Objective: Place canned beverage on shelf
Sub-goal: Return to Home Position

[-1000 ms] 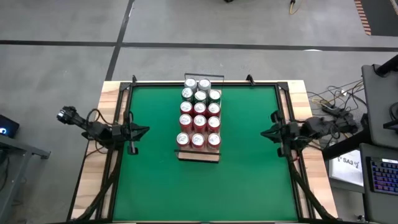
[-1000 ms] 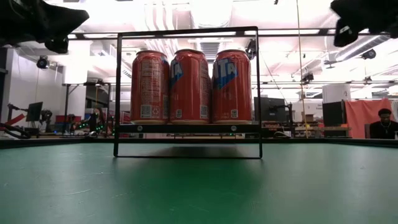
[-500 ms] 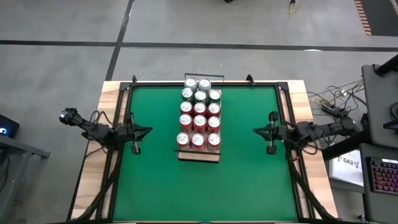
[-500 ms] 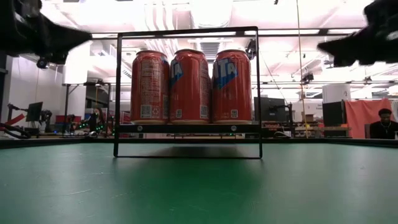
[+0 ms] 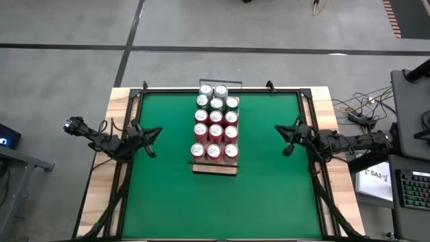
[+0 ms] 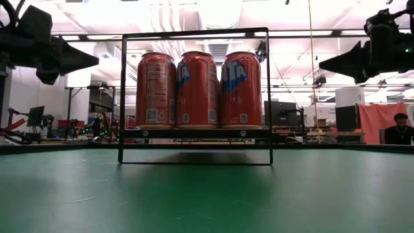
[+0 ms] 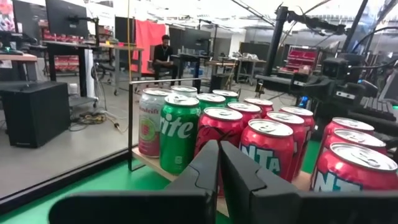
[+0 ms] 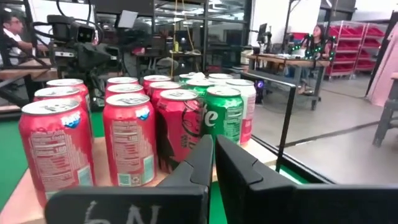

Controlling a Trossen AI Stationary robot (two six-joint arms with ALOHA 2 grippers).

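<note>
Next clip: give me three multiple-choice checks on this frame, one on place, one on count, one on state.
1. The shelf stands: A) in the middle of the green mat B) at its left edge C) on the floor.
2. Orange cans in the row nearest the low camera: A) two B) three C) five.
3. The left gripper and right gripper are: A) shut, empty B) shut on cans C) wide open.
Answers: 1A, mat shows on every side of it; 2B, three stand side by side; 3A, each wrist view shows it closed, with the cans beyond and untouched.
</note>
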